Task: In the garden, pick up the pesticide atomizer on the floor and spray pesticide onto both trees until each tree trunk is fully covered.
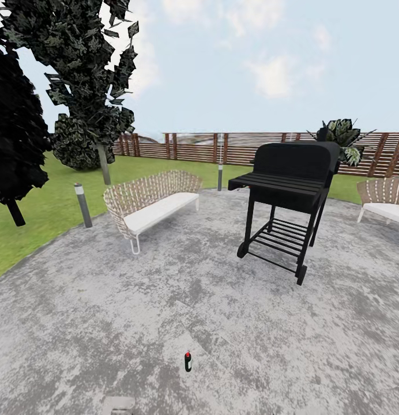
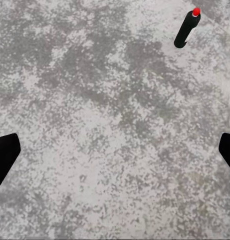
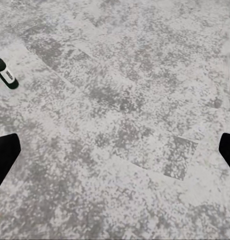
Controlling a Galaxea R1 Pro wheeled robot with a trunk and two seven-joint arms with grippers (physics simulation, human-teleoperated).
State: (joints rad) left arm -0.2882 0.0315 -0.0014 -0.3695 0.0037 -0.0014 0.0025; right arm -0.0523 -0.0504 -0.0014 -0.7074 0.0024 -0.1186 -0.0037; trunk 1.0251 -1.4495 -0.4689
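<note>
pesticide atomizer [image 1: 188, 361] upright on floor [image 1: 107, 323] | grill [image 1: 289, 190], lawn [image 1: 38, 213] beyond | both pincers apart

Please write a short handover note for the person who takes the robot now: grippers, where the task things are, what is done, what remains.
Left gripper: open, empty, above the floor.
Right gripper: open, empty, also above the paving.
Pesticide atomizer: upright on the floor just ahead of the robot, untouched; also seen from the left wrist.
One pale tree trunk stands on the lawn, far left, beyond the wicker bench.
Done: nothing yet.
Left: grasp the atomizer, spray both trunks.
</note>
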